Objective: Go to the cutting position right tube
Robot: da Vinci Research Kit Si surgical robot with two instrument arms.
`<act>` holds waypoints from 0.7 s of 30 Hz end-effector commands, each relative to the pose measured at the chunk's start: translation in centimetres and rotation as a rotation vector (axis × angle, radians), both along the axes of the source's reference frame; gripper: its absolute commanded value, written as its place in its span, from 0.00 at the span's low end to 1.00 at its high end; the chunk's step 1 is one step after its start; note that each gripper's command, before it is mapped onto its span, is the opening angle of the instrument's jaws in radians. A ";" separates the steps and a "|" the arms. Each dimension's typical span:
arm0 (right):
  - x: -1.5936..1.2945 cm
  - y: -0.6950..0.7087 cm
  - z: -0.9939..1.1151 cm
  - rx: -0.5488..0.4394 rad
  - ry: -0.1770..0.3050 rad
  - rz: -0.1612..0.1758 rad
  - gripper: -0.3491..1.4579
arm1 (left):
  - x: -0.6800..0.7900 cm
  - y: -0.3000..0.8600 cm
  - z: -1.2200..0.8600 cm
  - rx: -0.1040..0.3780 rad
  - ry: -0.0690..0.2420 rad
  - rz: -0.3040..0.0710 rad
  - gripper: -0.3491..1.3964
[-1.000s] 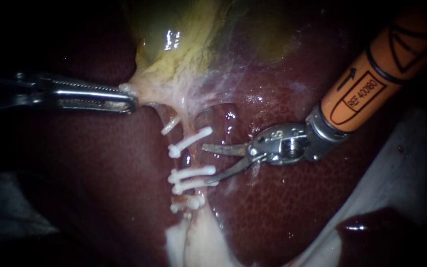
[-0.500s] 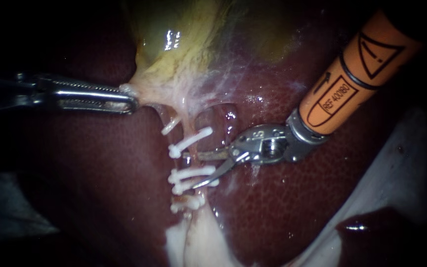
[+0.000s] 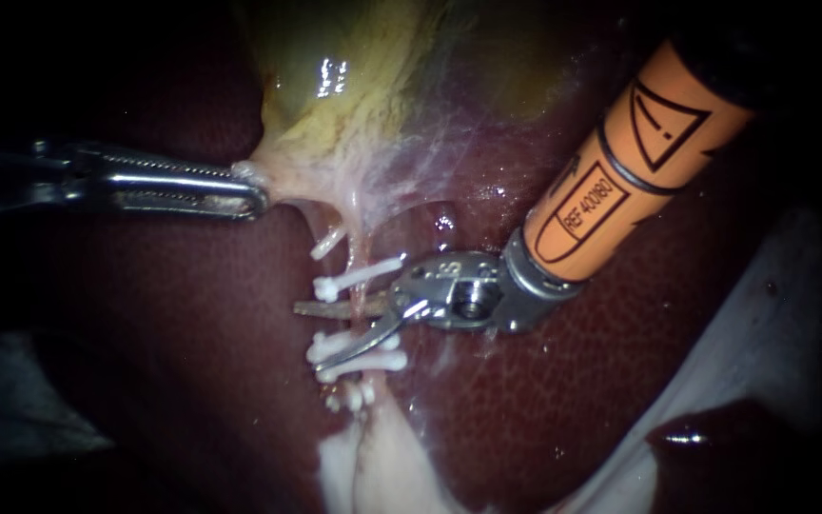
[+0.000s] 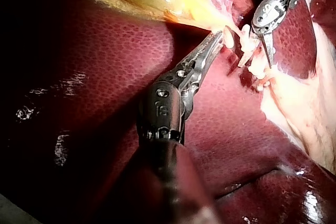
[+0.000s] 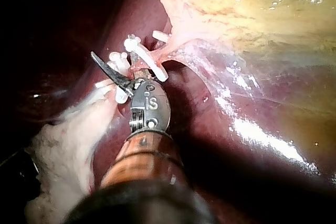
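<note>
Your right instrument (image 3: 306, 336) comes in from the upper right with its two thin blades open in a narrow V. They reach across the right tube (image 3: 361, 252), which runs down from the gallbladder (image 3: 354, 86) over the liver (image 3: 544, 409). The upper blade lies just below the single upper clip (image 3: 359, 276), and the lower blade rests against the pair of lower clips (image 3: 359, 360), so the stretch of tube between those clips sits in the gap. You cannot tell from these views whether either blade is pressing into the tube. Only the upper blade's tip reaches past the clips' far ends. A small clip (image 3: 328, 242) sits on a thinner strand just beside the tube, above the blades. In the right wrist view only one dark blade shows clearly, and the white clips crowd around it. Your left instrument (image 3: 254, 190) enters from the left, jaws closed on pale tissue at the gallbladder's lower edge, well apart from the blades.
</note>
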State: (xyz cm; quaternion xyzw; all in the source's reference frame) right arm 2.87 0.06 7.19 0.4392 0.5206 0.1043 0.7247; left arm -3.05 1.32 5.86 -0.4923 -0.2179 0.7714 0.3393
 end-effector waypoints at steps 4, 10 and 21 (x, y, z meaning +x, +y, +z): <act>0.07 0.01 0.01 0.034 -0.011 0.028 0.90 | -0.01 0.00 0.01 0.000 0.001 -0.001 0.00; 0.11 0.02 -0.01 0.100 -0.036 0.058 0.91 | -0.02 -0.01 0.01 0.000 0.001 -0.001 0.00; 0.13 0.00 -0.32 0.152 -0.041 0.066 0.93 | -0.01 -0.01 0.01 -0.001 0.001 -0.001 0.00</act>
